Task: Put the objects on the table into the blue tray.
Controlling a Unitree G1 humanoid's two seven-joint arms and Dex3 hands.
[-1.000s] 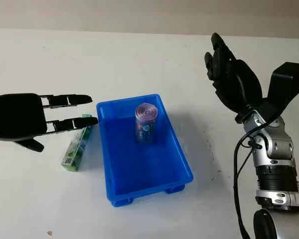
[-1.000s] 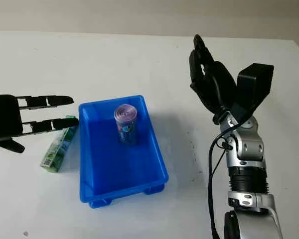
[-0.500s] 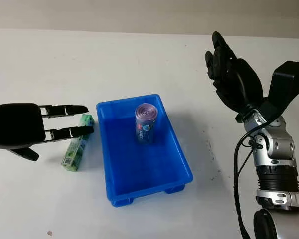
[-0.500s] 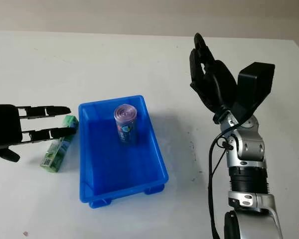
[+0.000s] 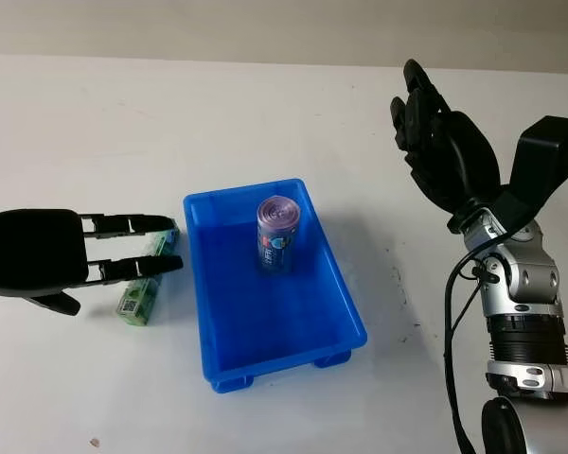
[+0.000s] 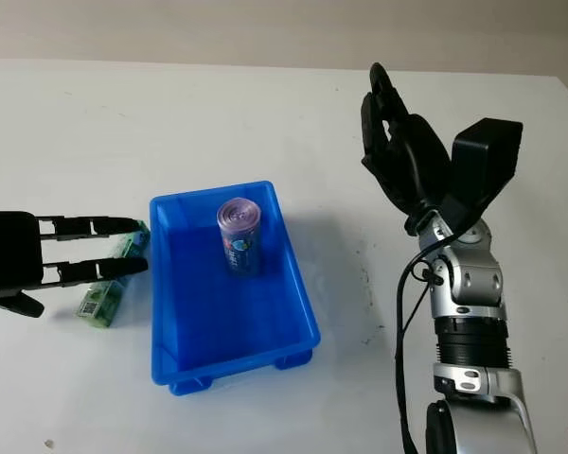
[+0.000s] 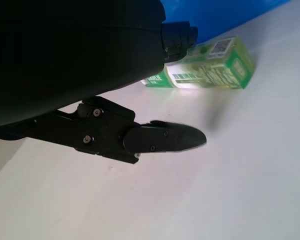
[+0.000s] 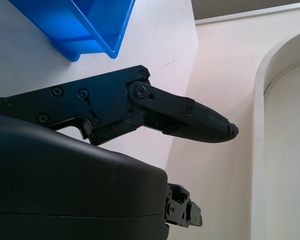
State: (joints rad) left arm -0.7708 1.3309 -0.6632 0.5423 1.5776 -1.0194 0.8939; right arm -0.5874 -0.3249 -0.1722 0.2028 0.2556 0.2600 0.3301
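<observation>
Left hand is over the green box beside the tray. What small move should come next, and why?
Probably lower the left hand a little and close its fingers around the green box. The box lies on the table outside the blue tray, the hand is open above it, and the can is already inside.

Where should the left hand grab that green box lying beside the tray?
Grip the green box across its narrow long sides near the middle, coming down from above. It lies flat on the table, close beside the blue tray, and the open left hand already hovers over it.

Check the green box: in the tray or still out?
Out. The green box lies flat on the table beside the blue tray, under the open left hand's fingers. The right hand is raised off to the tray's other side.
</observation>
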